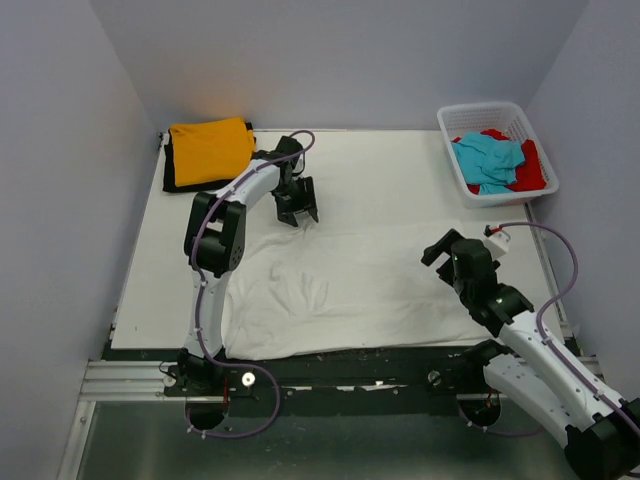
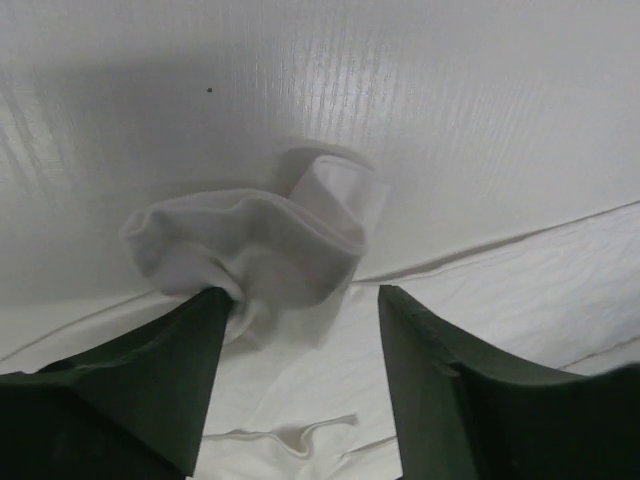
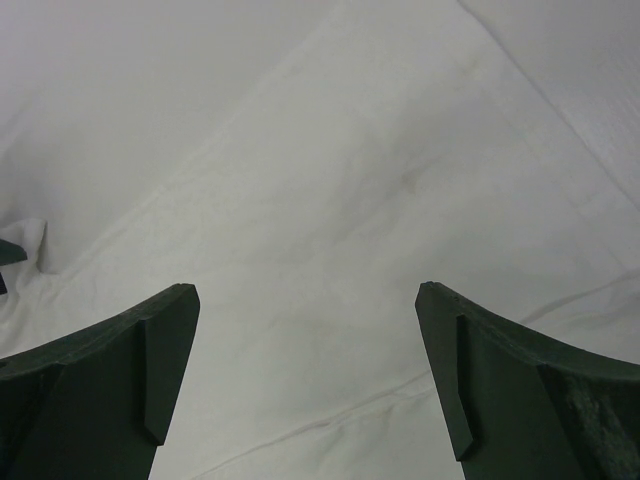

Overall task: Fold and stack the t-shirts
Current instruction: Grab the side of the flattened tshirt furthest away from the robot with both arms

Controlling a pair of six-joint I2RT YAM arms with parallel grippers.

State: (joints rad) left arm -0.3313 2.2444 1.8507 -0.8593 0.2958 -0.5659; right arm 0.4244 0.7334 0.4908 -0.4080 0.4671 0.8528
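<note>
The large white t-shirt lies spread over the middle of the table. My left gripper hangs open over its far edge. In the left wrist view my left gripper has its jaws apart, and a bunched white sleeve touches the left fingertip. My right gripper is open above the shirt's right part; the right wrist view shows my right gripper empty over flat white cloth. A folded orange t-shirt lies on a black one at the back left.
A white lattice basket stands at the back right, holding a turquoise t-shirt and a red one. Grey walls close in the left, back and right sides. Bare white tabletop lies behind the white shirt.
</note>
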